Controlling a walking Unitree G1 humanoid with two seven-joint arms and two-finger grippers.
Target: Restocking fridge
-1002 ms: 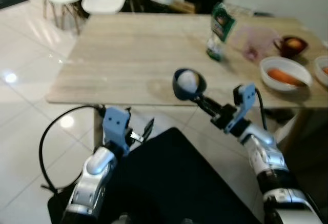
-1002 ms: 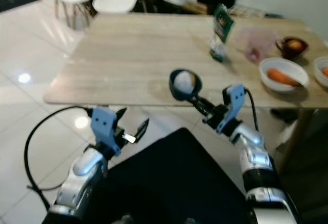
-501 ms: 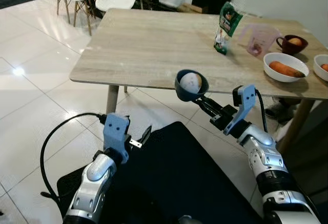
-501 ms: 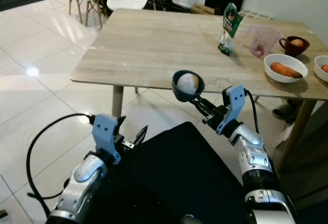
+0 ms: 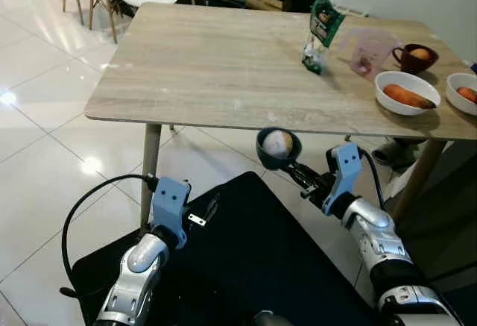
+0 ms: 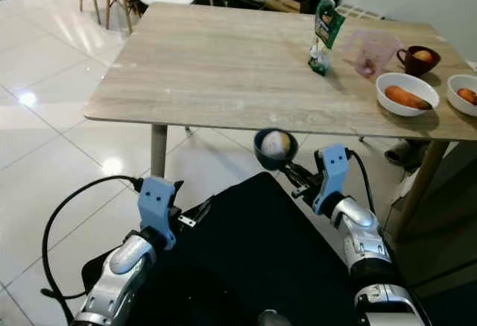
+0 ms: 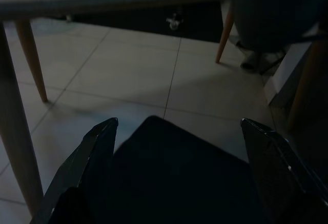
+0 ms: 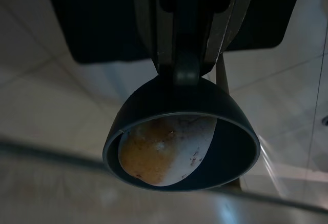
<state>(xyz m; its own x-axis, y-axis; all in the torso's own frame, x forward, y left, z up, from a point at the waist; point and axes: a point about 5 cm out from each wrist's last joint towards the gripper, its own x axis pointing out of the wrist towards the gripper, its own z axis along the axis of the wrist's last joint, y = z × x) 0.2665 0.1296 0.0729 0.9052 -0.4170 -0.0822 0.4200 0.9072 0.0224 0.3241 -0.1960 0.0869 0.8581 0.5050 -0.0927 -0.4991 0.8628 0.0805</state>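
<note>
One dark bowl (image 5: 278,149) upright, mouth upward, in right pincer (image 5: 297,171).

dark round bowl (image 5: 278,149) held level below the table edge, a pale, brown-speckled egg (image 8: 164,148) resting inside it.

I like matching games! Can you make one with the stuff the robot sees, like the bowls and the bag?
Things:
1. dark bowl
2. white bowl
3. green bag
4. left gripper

Places or states:
A. standing upright on the table
B. open, holding nothing
C. held by the right gripper, with a pale round food in it
D. on the table with a carrot inside

Pairs: 1-C, 2-D, 3-A, 4-B
</note>
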